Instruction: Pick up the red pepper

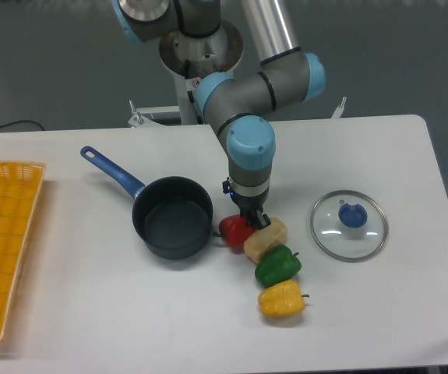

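One white tabletop (91, 312) is carrying everything. A yellow woven tray (1, 241) is sitting at its left edge. One dark blue saucepan with a blue handle (172, 216) is resting near the middle, one round glass lid with a blue knob (349, 225) toward the right edge. Three peppers are lying beside one pale potato-like lump (266, 237): the small glossy red pepper (235, 230) just right of the saucepan, a green pepper (277, 265), a yellow pepper (280, 298). The black two-finger gripper (251, 218) is pressing down at the red pepper; I cannot tell how its jaws are standing.

My gripper (248, 221) sits over the small glossy red bell pepper (234, 231), right of the dark saucepan (172, 216).
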Robot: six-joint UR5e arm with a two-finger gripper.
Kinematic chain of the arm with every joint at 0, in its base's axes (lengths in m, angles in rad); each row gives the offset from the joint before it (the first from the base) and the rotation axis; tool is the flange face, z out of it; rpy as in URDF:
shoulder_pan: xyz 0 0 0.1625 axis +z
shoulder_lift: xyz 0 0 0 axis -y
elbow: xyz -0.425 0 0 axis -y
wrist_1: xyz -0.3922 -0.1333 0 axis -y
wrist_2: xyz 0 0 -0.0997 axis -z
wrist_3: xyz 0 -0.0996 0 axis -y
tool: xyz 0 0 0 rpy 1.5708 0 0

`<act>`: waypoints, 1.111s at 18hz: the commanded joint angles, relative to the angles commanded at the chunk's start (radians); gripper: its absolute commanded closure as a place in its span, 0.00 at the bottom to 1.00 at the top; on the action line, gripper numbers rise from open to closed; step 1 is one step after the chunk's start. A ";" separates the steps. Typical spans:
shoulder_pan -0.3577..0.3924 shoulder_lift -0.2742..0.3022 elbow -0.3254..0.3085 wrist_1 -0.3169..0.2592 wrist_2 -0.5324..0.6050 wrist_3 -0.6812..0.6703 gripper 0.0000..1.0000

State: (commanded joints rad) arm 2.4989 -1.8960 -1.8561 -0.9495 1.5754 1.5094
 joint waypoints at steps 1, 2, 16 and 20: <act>0.002 0.003 0.003 -0.002 0.000 0.000 0.88; 0.002 0.005 0.003 -0.002 0.000 0.000 0.81; -0.092 -0.078 0.090 0.011 -0.029 -0.232 0.00; -0.100 -0.081 0.077 0.011 -0.031 -0.241 0.00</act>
State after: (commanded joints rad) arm 2.3991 -1.9773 -1.7794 -0.9388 1.5447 1.2686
